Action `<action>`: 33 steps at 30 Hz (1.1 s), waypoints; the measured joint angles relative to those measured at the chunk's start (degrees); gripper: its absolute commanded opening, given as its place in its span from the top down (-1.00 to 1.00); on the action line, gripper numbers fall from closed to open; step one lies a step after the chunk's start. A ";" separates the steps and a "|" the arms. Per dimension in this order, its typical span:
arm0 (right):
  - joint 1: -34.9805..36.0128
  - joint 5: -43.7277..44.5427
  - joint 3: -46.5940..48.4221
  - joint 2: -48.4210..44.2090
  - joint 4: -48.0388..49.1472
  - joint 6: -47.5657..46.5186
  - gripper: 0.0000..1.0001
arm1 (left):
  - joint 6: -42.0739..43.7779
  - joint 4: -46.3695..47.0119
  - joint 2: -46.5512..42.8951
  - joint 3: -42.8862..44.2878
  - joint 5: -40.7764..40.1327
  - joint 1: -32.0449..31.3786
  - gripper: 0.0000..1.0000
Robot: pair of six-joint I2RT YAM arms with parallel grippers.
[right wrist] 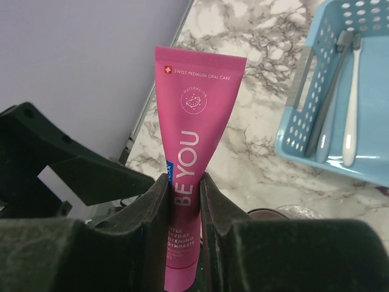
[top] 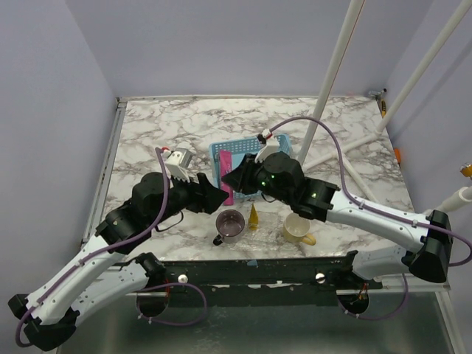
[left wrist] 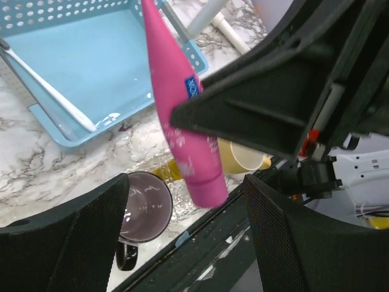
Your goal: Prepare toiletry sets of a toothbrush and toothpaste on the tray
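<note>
My right gripper (top: 231, 180) is shut on the pink toothpaste tube (top: 228, 190) and holds it above the table, just in front of the blue tray (top: 218, 153). In the right wrist view the tube (right wrist: 196, 121) sits clamped between the fingers (right wrist: 159, 201). My left gripper (top: 215, 196) is open and empty beside the tube; in its own view its fingers (left wrist: 67, 243) stand wide below the tube (left wrist: 176, 103). A yellow tube (top: 253, 216) stands on the table. Toothbrushes (right wrist: 351, 103) lie in the tray, one whitish (left wrist: 48, 91).
A purple mug (top: 231, 225) and a cream mug (top: 297, 228) stand near the table's front edge, either side of the yellow tube. White poles (top: 335, 66) rise at the back right. The marble table (top: 162, 133) has walls around it.
</note>
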 measured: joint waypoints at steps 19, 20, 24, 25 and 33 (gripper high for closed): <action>9.11 13.70 -0.33 -0.15 2.45 3.15 0.51 | -8.26 1.46 0.13 -2.29 4.28 0.00 -0.35; 9.33 14.21 -0.33 -0.15 2.49 3.13 0.51 | -8.31 1.44 0.20 -2.29 4.44 0.00 -0.33; 9.84 15.45 -0.33 -0.17 3.06 3.06 0.51 | -8.44 1.40 0.61 -2.29 5.05 0.00 -0.21; 9.90 15.72 -0.33 -0.17 3.34 3.04 0.51 | -8.44 1.40 0.76 -2.29 5.22 0.00 -0.19; 10.82 17.53 -0.33 -0.15 4.81 2.62 0.51 | -8.50 1.46 1.46 -2.29 6.95 0.00 0.11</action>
